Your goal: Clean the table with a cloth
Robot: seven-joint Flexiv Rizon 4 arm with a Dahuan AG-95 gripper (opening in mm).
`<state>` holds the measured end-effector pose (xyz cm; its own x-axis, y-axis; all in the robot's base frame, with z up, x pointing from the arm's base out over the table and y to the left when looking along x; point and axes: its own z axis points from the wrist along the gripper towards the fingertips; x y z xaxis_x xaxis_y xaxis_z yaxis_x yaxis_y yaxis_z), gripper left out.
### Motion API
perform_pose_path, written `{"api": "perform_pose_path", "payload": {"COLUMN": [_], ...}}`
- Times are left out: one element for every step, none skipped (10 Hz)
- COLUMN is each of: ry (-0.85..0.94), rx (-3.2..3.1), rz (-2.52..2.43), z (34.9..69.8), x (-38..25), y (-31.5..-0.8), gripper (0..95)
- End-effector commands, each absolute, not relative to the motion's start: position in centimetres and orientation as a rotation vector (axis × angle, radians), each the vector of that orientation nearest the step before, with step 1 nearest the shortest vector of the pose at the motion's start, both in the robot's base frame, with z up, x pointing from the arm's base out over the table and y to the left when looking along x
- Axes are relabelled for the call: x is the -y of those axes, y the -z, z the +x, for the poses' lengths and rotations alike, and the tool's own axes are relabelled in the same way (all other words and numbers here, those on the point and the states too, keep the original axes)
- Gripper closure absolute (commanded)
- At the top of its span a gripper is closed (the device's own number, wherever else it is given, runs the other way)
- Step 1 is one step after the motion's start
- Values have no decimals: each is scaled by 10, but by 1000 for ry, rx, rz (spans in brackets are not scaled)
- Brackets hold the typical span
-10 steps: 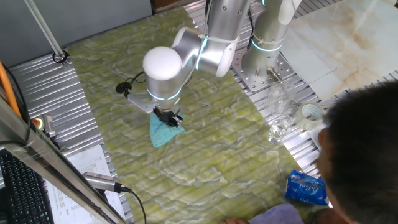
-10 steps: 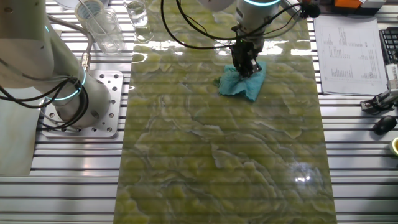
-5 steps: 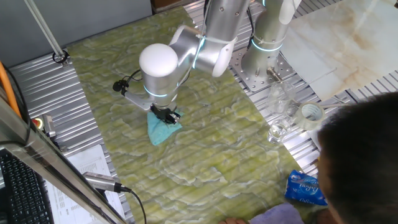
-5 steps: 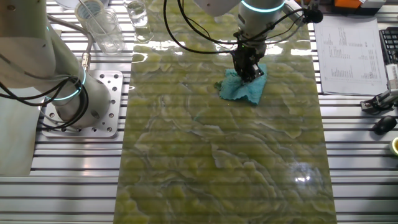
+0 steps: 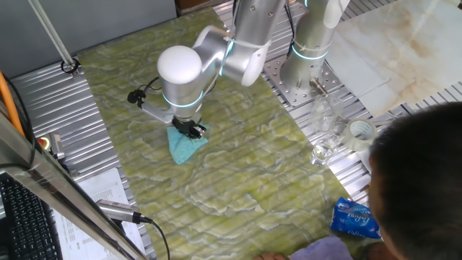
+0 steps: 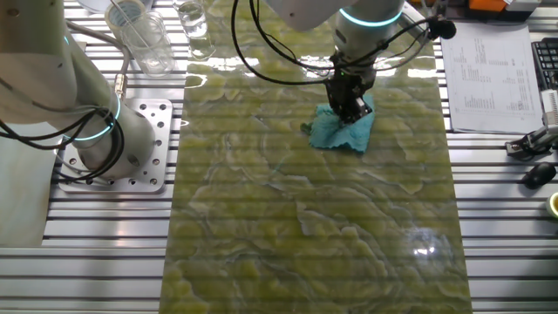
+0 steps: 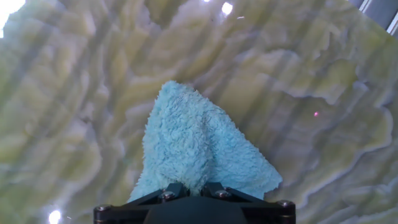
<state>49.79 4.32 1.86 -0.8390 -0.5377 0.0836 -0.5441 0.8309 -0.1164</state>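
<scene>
Grip: I am holding the gripper (image 5: 189, 130) clamped on a bunched fold of the cloth (image 5: 183, 146); in the hand view the fabric is rising into the closed fingers at the bottom edge.
Cloth: it is lying spread on the table (image 5: 238, 180), left of centre in one fixed view, upper centre in the other (image 6: 342, 131).
Why this hold: I am pinching one ridge and pressing down, so the loose rest is trailing flat and doing the wiping, I judge.
Table: the green marbled top is filling the hand view (image 7: 323, 93); I cannot make out any dirt on it.
Around: clear glasses (image 5: 326, 137) and a tape roll (image 5: 360, 131) are standing off the table's right edge; a blue packet (image 5: 355, 219) is lying at lower right.
Person: a dark head (image 5: 419, 180) is leaning in at lower right.
In the way: nothing is sitting near the cloth; the glasses and the head are well apart from it.
</scene>
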Motion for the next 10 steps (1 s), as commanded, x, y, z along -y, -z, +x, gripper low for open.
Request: {"api": "perform_pose_path", "payload": {"ry": [-217,-230,-241,-227,-210,-192,-150,-128,-104,-80], "rx": [2942,2919,2898,2868,2846,2825,2799,2788,2775,2766], "rz": [895,923,935,933,925,919,908,896,879,858], "z": [497,498,498,497,497,497,497,497,497,497], "x": [-38,-32,-29,-25,-25,-25,-26,-27,-29,-33], "y": [-21,-23,-24,-25,-25,-25,-27,-28,-30,-32], "gripper": [950,950,950,950,950,950,950,950,950,950]}}
